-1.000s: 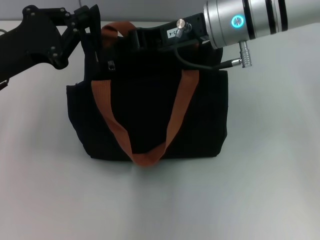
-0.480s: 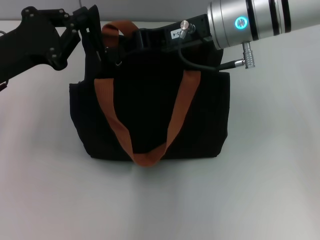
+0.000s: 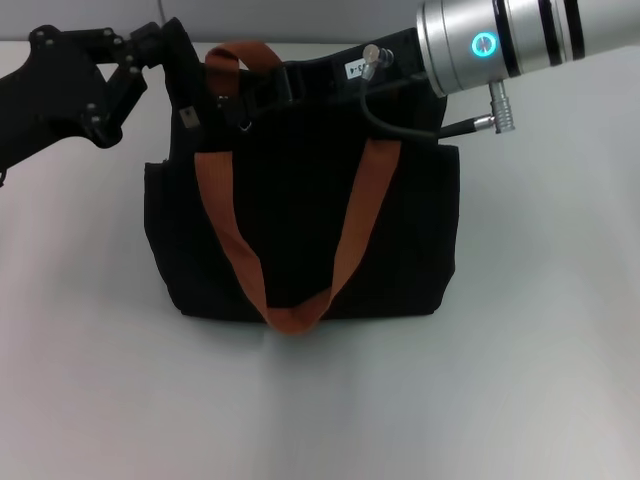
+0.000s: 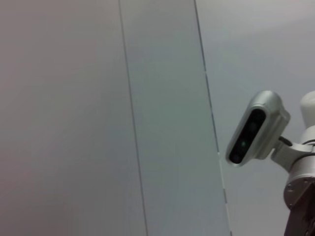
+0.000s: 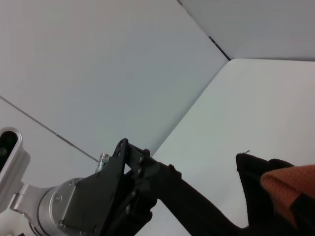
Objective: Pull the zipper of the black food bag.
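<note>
Left hand (image 3: 185, 75) apparently pinching black food bag (image 3: 300, 230) top corner, right hand (image 3: 262, 85) grip unclear.

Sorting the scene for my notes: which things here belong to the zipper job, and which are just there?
Part of the job:
- black bag
- zipper pull, top left corner
- left gripper, at that corner
- right gripper, at the bag's top

Just there:
- white table
- orange straps

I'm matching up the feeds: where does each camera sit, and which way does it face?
Head: looks down at the black bag on the table; left pincer at its top corner, right arm over its top.
Left wrist: faces a wall and the right arm's wrist camera.
Right wrist: faces the wall, sharing bag and left pincer with the head view.
</note>
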Action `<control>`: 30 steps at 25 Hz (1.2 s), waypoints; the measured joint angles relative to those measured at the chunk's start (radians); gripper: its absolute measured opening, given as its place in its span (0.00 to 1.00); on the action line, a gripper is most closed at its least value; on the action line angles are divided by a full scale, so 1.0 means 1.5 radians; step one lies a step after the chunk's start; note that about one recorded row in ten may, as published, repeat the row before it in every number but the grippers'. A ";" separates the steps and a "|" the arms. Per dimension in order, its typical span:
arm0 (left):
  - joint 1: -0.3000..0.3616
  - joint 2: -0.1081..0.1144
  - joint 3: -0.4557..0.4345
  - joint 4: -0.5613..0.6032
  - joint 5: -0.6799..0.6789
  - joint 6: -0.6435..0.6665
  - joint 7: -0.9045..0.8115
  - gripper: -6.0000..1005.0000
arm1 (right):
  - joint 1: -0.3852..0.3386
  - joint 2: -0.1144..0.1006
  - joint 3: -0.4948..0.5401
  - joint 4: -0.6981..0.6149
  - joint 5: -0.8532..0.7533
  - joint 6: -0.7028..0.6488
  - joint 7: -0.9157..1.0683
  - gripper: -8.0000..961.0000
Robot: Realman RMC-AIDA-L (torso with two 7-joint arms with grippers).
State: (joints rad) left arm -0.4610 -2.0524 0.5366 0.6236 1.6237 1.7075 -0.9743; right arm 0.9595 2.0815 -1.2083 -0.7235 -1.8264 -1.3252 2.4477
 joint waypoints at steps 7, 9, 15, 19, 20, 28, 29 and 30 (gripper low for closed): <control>0.010 0.002 -0.008 -0.001 0.000 -0.003 0.002 0.02 | -0.010 0.000 0.006 -0.009 -0.001 -0.010 0.005 0.01; 0.013 0.003 -0.008 -0.001 0.000 -0.005 0.005 0.02 | -0.012 0.000 0.007 -0.011 0.001 -0.014 0.005 0.01; 0.017 0.000 -0.008 0.000 0.000 -0.007 0.011 0.02 | -0.013 -0.001 0.006 -0.014 0.004 -0.017 0.006 0.01; 0.022 -0.001 -0.008 -0.001 0.000 -0.011 0.011 0.02 | -0.009 -0.001 0.003 -0.015 0.001 -0.016 0.006 0.01; 0.023 -0.001 -0.008 -0.001 0.000 -0.011 0.011 0.02 | -0.008 -0.001 0.002 -0.015 0.000 -0.015 0.006 0.01; 0.024 -0.001 -0.008 -0.001 -0.001 -0.010 0.011 0.02 | 0.010 -0.001 0.000 -0.026 -0.037 -0.011 0.011 0.01; 0.024 -0.001 -0.008 -0.001 -0.001 -0.011 0.012 0.02 | 0.010 0.000 -0.001 -0.032 -0.044 -0.011 0.015 0.01; 0.024 -0.002 -0.008 -0.001 -0.001 -0.011 0.011 0.02 | 0.010 0.000 -0.001 -0.038 -0.051 -0.010 0.020 0.02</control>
State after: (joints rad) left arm -0.4248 -2.0549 0.5246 0.6226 1.6226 1.6917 -0.9572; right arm 0.9747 2.0816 -1.2095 -0.7807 -1.9030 -1.3408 2.4771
